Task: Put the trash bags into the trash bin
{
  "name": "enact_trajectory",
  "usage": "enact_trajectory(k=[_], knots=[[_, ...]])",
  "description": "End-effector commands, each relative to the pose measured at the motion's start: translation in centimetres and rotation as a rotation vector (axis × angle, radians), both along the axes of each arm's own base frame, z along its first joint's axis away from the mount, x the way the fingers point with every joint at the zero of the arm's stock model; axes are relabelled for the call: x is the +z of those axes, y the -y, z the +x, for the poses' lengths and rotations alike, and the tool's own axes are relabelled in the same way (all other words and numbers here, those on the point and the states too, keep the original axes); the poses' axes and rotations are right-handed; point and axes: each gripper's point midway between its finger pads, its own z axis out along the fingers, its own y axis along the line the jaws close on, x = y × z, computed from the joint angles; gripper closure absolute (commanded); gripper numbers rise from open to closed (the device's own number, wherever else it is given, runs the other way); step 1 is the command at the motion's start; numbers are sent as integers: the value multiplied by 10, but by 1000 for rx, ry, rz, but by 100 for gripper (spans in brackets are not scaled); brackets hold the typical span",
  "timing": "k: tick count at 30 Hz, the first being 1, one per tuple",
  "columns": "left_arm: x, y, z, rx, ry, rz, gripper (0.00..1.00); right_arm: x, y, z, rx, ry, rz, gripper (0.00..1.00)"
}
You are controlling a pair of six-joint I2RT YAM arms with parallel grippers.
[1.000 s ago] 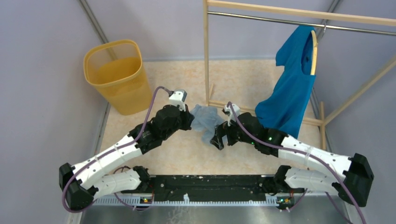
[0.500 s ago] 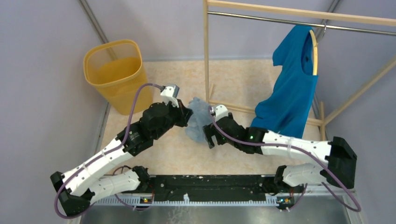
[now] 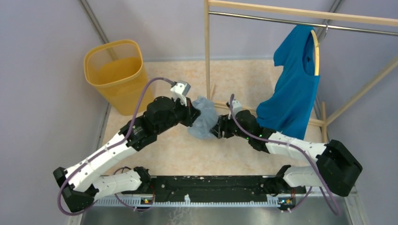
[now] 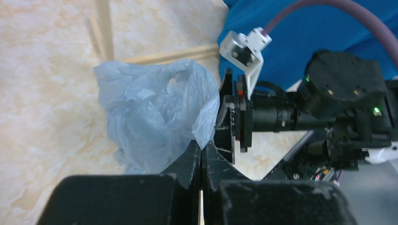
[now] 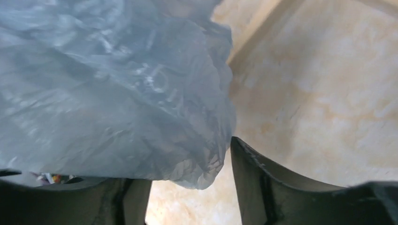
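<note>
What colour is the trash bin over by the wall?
Yellow-orange, with fine mesh walls; the trash bin shows best in the top external view.

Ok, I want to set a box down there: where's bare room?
Bare surface between bin and rack post, and between that post and the shirt. Crowded where left gripper and right gripper meet at the bag.

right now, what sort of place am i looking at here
Probably a staged household corner inside a robot test cell: plain grey partition walls box in a marbled surface holding a wooden clothes rack with a blue shirt, plus a yellow mesh trash bin.
</note>
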Motion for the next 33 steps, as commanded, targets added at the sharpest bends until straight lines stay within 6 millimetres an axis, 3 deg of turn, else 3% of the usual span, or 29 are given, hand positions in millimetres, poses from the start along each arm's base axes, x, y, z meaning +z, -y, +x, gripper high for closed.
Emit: enact_trajectory(k=[1,4,9,11,14,17,20,24,26,30,33], knots=[[-9,33,-11,-191,-16,28,100,11,-16,-33,202,-117,233,38],[-36,54,-10,-239,-58,59,100,-4,8,-34,113,-138,149,28],[-75,83,-9,-274,-155,77,98,-1,48,-30,-31,-68,77,12],[-77,91,-11,-304,-177,76,72,-3,67,-27,-112,-67,28,12],[-68,82,-7,-262,-151,91,29,3,95,-19,-243,-42,-39,12],[-49,61,-7,-215,-72,84,3,21,119,-14,-341,9,-61,12],[-36,34,-7,-132,-6,71,2,45,130,-14,-365,77,-42,12],[-42,2,-8,-29,-6,89,2,70,132,-14,-345,137,-25,9],[-53,-7,-9,5,-33,105,2,79,119,-15,-269,160,-17,2],[-96,-13,-4,71,-145,128,2,89,97,-14,-155,165,-34,1],[-134,-10,-1,56,-272,111,10,93,94,-10,-155,161,-54,1]])
